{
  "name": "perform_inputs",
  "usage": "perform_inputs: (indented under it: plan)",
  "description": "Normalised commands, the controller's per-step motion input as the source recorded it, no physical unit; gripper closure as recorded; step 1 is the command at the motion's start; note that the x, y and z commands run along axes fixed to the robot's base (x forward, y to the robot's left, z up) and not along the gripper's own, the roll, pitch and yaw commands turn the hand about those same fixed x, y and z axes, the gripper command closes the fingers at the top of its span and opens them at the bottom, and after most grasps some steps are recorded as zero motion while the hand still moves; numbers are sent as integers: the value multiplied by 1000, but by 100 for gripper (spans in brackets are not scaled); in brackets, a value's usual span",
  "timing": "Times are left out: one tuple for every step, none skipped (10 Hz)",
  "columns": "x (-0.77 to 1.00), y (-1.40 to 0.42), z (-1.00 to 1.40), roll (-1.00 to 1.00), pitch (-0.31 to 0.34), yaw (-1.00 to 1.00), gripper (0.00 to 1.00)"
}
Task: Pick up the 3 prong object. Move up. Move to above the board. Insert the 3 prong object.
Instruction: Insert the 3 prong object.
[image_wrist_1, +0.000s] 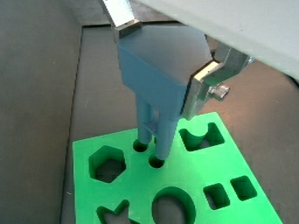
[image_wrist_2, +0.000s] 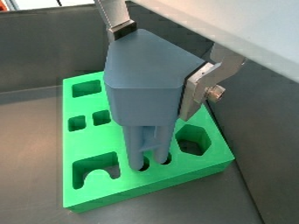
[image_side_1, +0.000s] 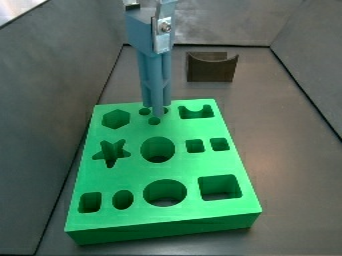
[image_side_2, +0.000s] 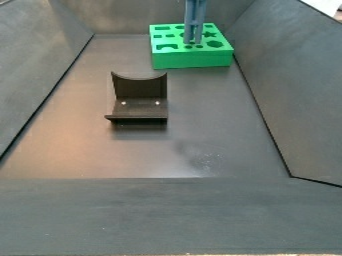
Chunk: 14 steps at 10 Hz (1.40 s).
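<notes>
In both wrist views the gripper (image_wrist_1: 163, 54) is closed on the blocky head of the 3 prong object (image_wrist_1: 155, 83), its silver fingers (image_wrist_1: 219, 72) pressed against opposite sides of the light-blue piece. The piece hangs upright, and its thin prongs end just above small round holes in the board (image_wrist_1: 251, 166).

The wrist views show this closely: in a wrist view the prong tips (image_wrist_1: 152, 149) hover over dark holes just beside the hexagon cut-out (image_wrist_1: 107, 164), with the U-shaped cut-out (image_wrist_1: 200, 135) on the other side.

A side view gives the board's whole layout, which the wrist views crop. There the gripper (image_side_1: 150, 22) stands over the far part of the board (image_side_1: 227, 208), and the 3 prong object (image_side_1: 151, 75) hovers over it between the hexagon (image_side_1: 118, 119) and the U-shaped cut-out (image_side_1: 198, 111). A star (image_side_1: 112, 152), circles, squares and ovals fill the nearer rows.

Only the side views show the dark brown U-shaped block (image_side_1: 210, 66), which lies on the dark floor well apart from the board, beyond its far edge in that view. In a side view taken from the opposite end, the block (image_side_2: 138, 99) is near the camera and the board (image_side_2: 214, 55) is far off, with the light-blue piece (image_side_2: 195, 22) small above it. The block does not stand in the gripper's way.
</notes>
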Motion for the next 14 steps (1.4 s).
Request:
perform_inputs:
  plan:
    - [0, 0, -100, 0, -26, 0, 100]
    - [0, -60, -86, 0, -26, 0, 100]
    - [0, -131, -143, 0, -69, 0, 100]
    - [0, -197, -197, 0, -91, 0, 100]
    - [0, -129, -151, 0, -71, 3, 100]
    - [0, -14, -106, 0, -46, 0, 100]
    - [0, 3, -86, 0, 0, 0, 100]
    - [-31, 69, -54, 11, 0, 0, 100]
    - [-31, 74, 0, 0, 0, 0, 100]
    - [-26, 31, 0, 0, 0, 0, 100]
    - [-23, 11, -9, 0, 0, 0, 100]
    - [-29, 34, -17, 0, 0, 0, 100]
    - [-51, 40, -29, 0, 0, 0, 100]
    - [-60, 37, -37, 0, -7, 0, 100]
